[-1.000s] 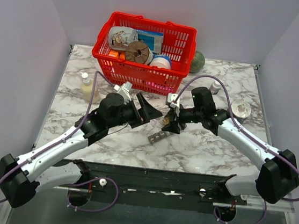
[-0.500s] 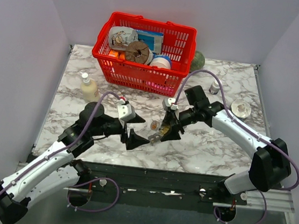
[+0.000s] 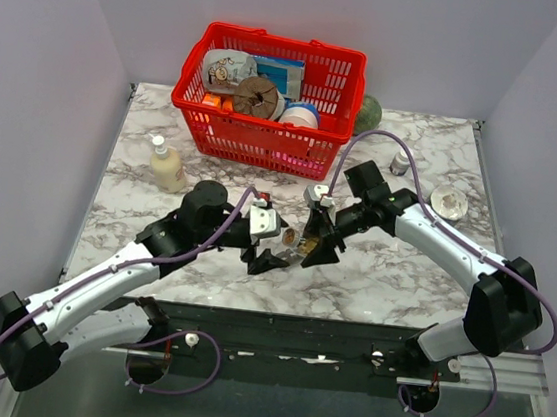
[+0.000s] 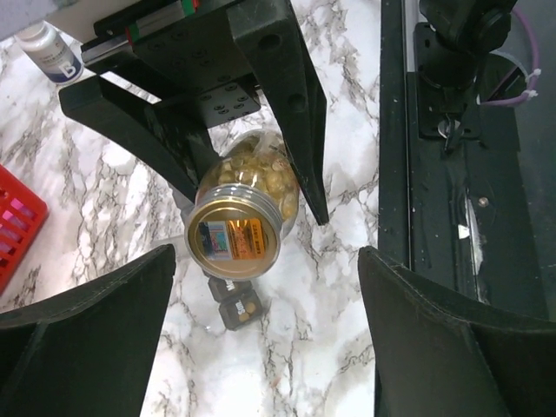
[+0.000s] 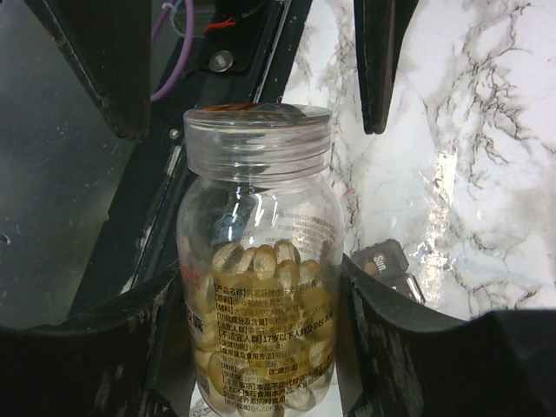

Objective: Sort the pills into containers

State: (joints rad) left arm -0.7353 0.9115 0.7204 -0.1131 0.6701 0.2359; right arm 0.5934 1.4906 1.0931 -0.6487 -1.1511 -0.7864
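Note:
A clear pill bottle (image 5: 261, 295) full of yellow softgels, with a clear lid (image 4: 234, 241), lies sideways above the table. My right gripper (image 5: 261, 274) is shut on its body; it also shows in the top view (image 3: 317, 245). My left gripper (image 4: 265, 278) is open wide, its fingers on either side of the lid end without touching it, and in the top view (image 3: 271, 254) it sits just left of the bottle (image 3: 292, 238). The dark grey compartment strip (image 4: 233, 304) lies on the marble under the bottle. Its "Sun" compartment (image 5: 387, 263) holds a couple of pills.
A red mesh basket (image 3: 262, 131) of groceries stands at the back. A cream squeeze bottle (image 3: 166, 164) stands at the left, a small vial (image 3: 400, 162) and a white round dish (image 3: 448, 201) at the right. A black rail (image 3: 304, 337) runs along the near table edge.
My left gripper turned and moved toward the near table edge, then came right to the bottle's lid end, still open. My right gripper brought the bottle slightly forward over the strip and held it.

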